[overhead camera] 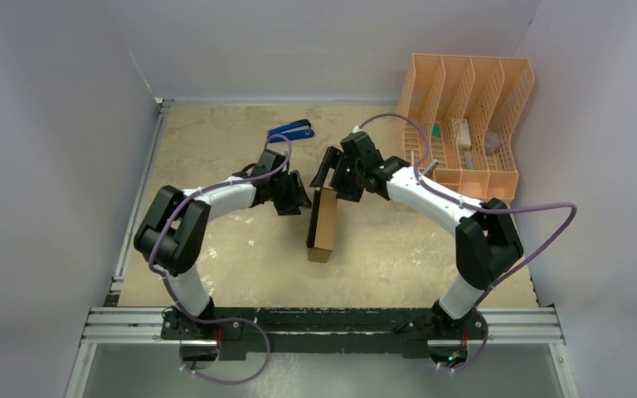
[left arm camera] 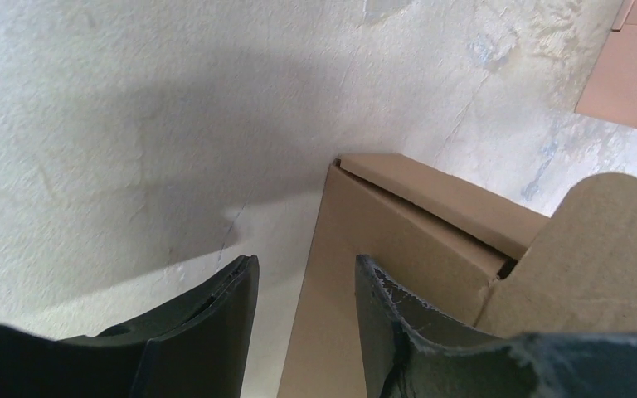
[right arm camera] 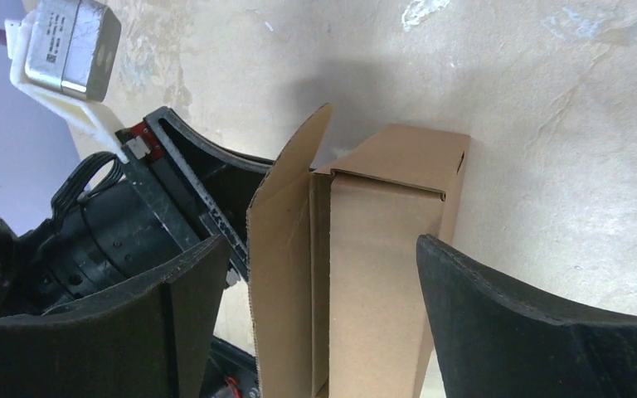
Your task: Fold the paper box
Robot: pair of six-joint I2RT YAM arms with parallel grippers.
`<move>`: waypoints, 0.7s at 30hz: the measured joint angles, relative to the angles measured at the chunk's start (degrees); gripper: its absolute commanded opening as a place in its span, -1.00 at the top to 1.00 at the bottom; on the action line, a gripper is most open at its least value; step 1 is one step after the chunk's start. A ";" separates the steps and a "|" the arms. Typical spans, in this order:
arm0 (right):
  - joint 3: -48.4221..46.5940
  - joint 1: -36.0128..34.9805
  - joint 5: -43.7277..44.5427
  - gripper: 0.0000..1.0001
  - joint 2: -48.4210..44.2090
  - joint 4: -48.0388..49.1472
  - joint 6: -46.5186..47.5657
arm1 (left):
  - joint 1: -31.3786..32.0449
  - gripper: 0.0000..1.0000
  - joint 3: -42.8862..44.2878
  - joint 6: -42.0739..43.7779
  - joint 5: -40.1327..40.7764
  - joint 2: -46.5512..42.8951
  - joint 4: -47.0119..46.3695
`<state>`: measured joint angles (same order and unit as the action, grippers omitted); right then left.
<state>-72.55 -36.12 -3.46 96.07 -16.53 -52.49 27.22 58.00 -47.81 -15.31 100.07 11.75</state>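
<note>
Right end effector [right arm camera: 323, 249] astride paper box [right arm camera: 381, 215], jaws wide

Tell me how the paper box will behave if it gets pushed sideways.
Probably light and easy to slide: the paper box is thin cardboard. It seems to stand on a narrow side, so it may tip. Its open flap would likely bend.

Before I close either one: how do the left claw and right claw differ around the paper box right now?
The right claw stands wider than the left claw. The right claw straddles the paper box, a finger on each side; the left claw has only the box's corner edge in its gap. Both are open, neither clamping it.
</note>
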 measured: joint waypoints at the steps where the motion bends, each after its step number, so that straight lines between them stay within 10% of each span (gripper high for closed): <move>1: 0.00 0.02 0.24 -0.75 -0.20 -0.17 0.00 | 0.00 0.08 0.61 0.35 -0.39 0.76 -0.20; 13: 1.07 0.50 1.07 -0.80 -6.88 -1.22 4.04 | 0.02 0.06 8.46 3.91 -6.51 7.67 -1.18; 21: 2.40 13.38 -11.89 -0.98 -10.16 -2.40 24.06 | -0.52 -0.01 11.06 8.39 -5.86 7.93 3.23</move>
<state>-70.15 -22.74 -15.35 85.91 -18.94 -28.42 26.70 69.06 -39.42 -21.17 108.01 14.98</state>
